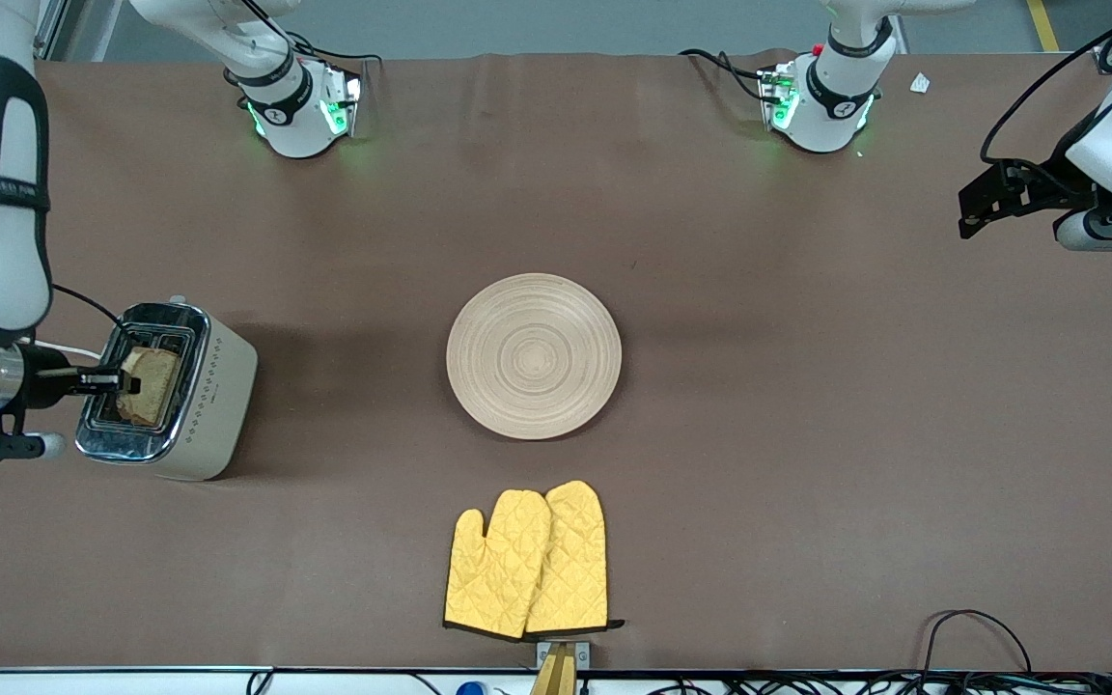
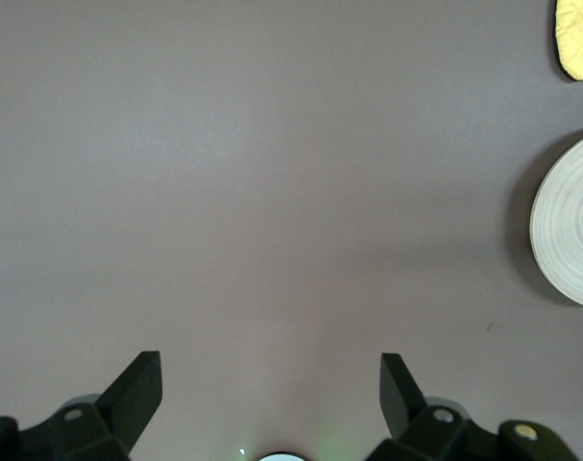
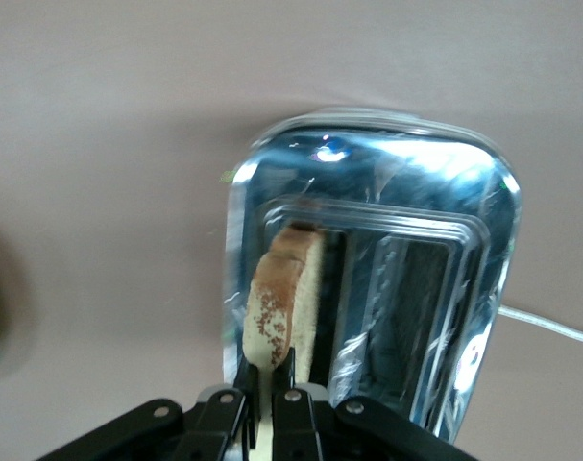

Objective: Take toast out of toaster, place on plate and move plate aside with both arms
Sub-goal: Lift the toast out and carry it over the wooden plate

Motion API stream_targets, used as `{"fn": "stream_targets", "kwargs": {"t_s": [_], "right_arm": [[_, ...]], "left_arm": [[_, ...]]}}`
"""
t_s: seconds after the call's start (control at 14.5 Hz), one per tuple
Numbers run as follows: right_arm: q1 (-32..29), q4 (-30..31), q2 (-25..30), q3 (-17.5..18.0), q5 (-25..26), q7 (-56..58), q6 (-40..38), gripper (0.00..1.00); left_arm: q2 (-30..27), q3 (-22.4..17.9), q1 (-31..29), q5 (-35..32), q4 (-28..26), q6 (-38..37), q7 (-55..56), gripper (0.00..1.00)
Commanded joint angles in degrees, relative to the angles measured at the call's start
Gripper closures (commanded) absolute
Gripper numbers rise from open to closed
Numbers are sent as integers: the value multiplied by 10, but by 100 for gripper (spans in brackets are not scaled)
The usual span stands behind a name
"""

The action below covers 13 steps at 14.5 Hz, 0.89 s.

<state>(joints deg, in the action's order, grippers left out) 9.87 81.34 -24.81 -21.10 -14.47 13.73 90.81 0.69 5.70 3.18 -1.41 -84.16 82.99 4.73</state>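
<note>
My right gripper [image 1: 122, 383] pinches the toast [image 1: 152, 385], which stands in a slot of the toaster [image 1: 168, 391]. The plate [image 1: 534, 355] lies bare mid-table, nothing on it. My left gripper [image 2: 270, 392] waits spread over bare table at its own end.

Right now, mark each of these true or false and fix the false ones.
1. The right gripper is shut on the toast at the toaster. True.
2. The plate carries the toast. False: the plate is bare.
3. The left gripper is open over bare table. True.
4. The oven mitts lie on the plate. False: they lie nearer the front camera, apart from it.
</note>
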Motion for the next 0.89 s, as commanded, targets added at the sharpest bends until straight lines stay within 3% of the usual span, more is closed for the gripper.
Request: {"fn": "stream_targets", "kwargs": {"t_s": [0.0,0.14,0.28,0.41,0.62,0.83], "right_arm": [[45,-77,22,2,3,-74,-102,95],[79,-96,21,6,-13,-136,-117,96],[96,-89,14,10,-115,-144,-107,96],[96,-78,-32,10,-256,-144,-97,96],[130,-72,-116,12,-420,-145,-82,96],[184,13,-117,12,-478,-146,5,96]], "left_arm": [[3,2,2,-6,8,-5,-9,0],[5,2,2,-6,8,-5,-9,0],[5,2,2,-6,8,-5,-9,0],[5,2,2,-5,8,-4,-8,0],[6,2,2,-4,8,-3,-6,0],[6,2,2,0,8,2,-1,0]]}}
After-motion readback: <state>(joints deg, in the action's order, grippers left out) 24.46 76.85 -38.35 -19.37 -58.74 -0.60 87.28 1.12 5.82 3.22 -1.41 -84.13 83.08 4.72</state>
